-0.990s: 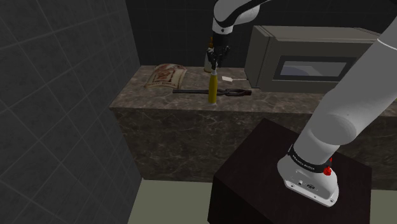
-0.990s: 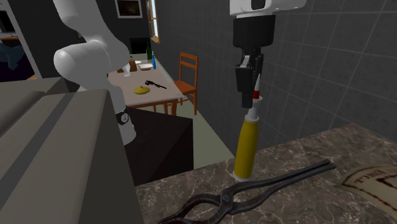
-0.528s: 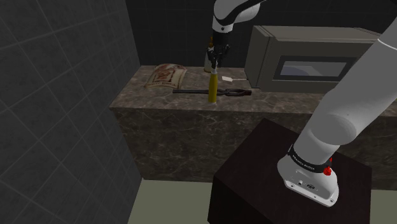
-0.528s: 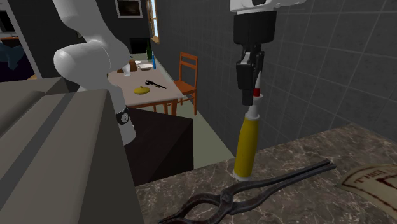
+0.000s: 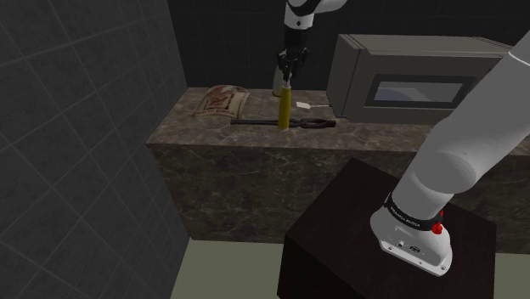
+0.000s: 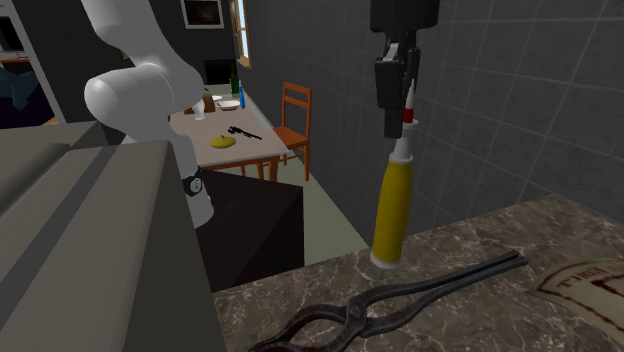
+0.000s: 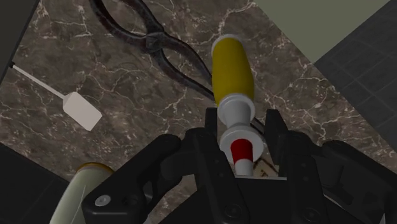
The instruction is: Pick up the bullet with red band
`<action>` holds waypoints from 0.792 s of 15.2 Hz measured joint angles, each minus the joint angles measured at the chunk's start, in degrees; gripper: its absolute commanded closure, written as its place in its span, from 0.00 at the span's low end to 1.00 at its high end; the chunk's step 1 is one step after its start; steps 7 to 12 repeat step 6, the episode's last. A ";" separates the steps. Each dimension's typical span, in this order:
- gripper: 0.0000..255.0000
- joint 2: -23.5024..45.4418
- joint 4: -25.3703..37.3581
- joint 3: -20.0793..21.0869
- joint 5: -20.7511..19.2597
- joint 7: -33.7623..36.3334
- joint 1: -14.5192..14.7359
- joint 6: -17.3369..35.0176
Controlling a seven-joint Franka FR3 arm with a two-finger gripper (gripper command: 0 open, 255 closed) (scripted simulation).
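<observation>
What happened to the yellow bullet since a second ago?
The end effector, shut on the bullet's red-banded tip, went up and lifted the bullet a little off the counter. The pliers and the printed bag stayed where they were.

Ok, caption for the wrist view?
Claw clasping the bullet by its red-banded tip, above marbled counter and black tongs.

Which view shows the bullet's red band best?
Wrist view: the red band on the bullet faces the camera, clasped in the hand. Second exterior view shows a sliver beside the hand; shoulder view, too small to tell.
</observation>
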 measured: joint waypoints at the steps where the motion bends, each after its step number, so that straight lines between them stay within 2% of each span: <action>1: 1.00 -0.09 0.71 0.06 0.00 0.08 0.04 -0.80; 6: 1.00 -0.54 3.73 0.07 0.00 -0.01 0.03 -4.26; 12: 1.00 -0.54 3.73 0.07 0.00 -0.01 0.03 -4.26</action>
